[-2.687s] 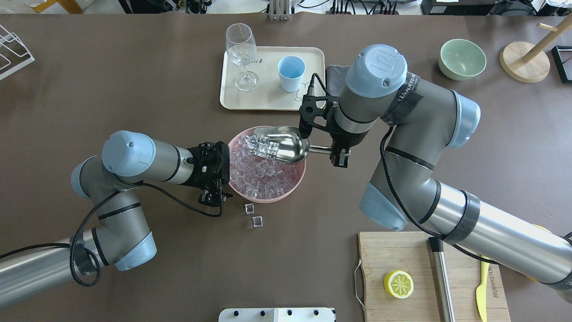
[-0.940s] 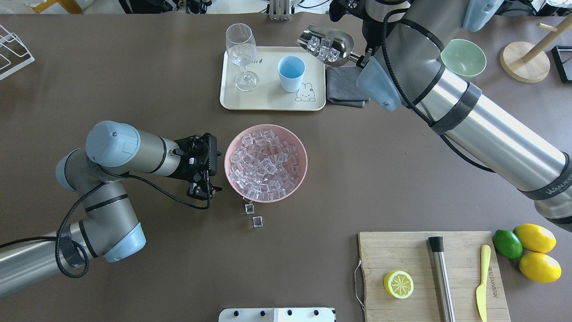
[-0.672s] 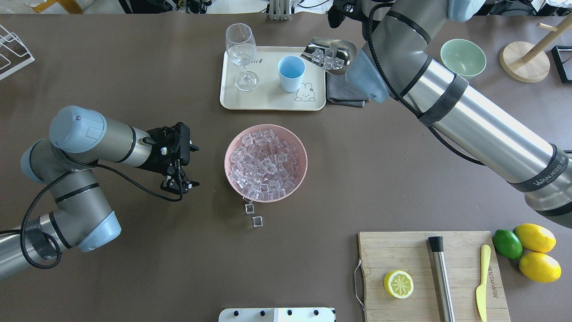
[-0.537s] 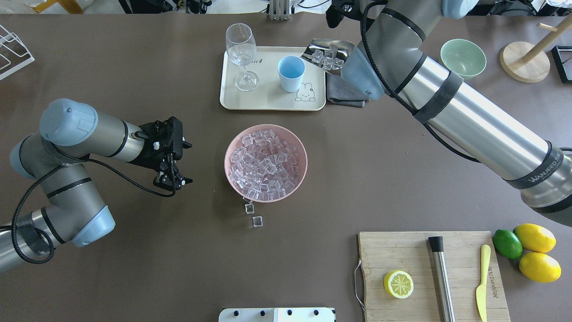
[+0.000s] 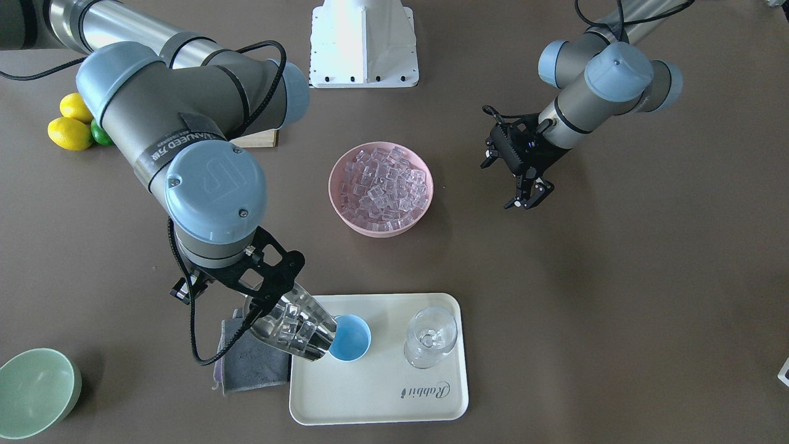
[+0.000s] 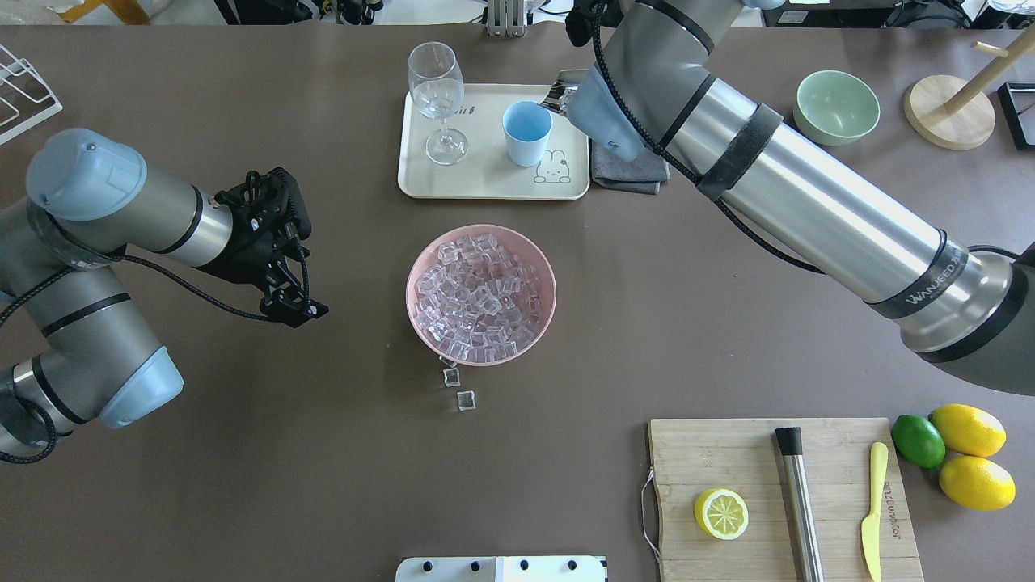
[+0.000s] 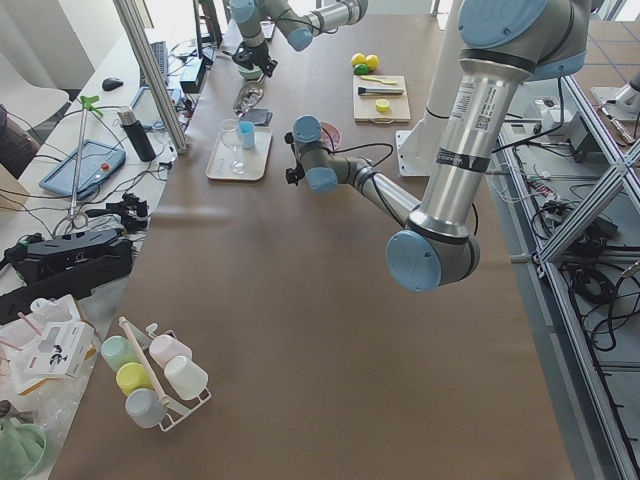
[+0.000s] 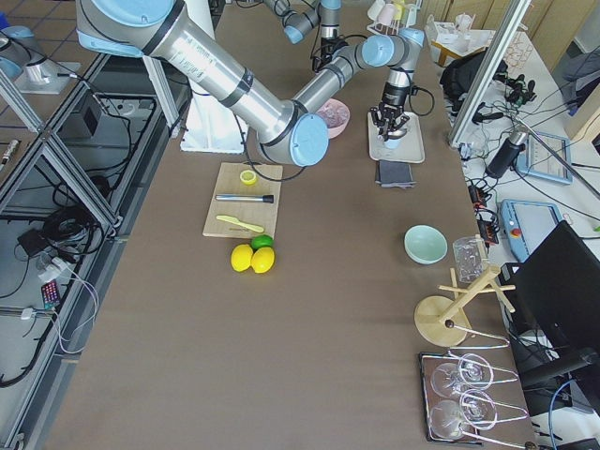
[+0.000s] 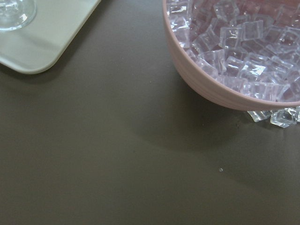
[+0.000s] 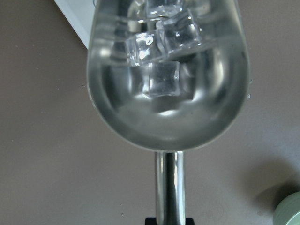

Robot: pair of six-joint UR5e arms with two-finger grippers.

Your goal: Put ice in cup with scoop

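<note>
Our right tool (image 5: 259, 295) grips the handle of the scoop (image 5: 314, 339). Our left tool (image 5: 526, 196) hangs open and empty near the pink bowl (image 5: 333, 185). We hold the scoop tipped, with its mouth at the rim of the cup (image 5: 352, 338). The cup stands on the tray (image 5: 382, 394) by the far edge of the table. Some ice (image 5: 287, 325) sits in the scoop. The scoop's mouth looks about as wide as the cup. If we tip too fast, cubes may jump over the rim onto the tray. If we bump the rim, the light cup may fall over.
</note>
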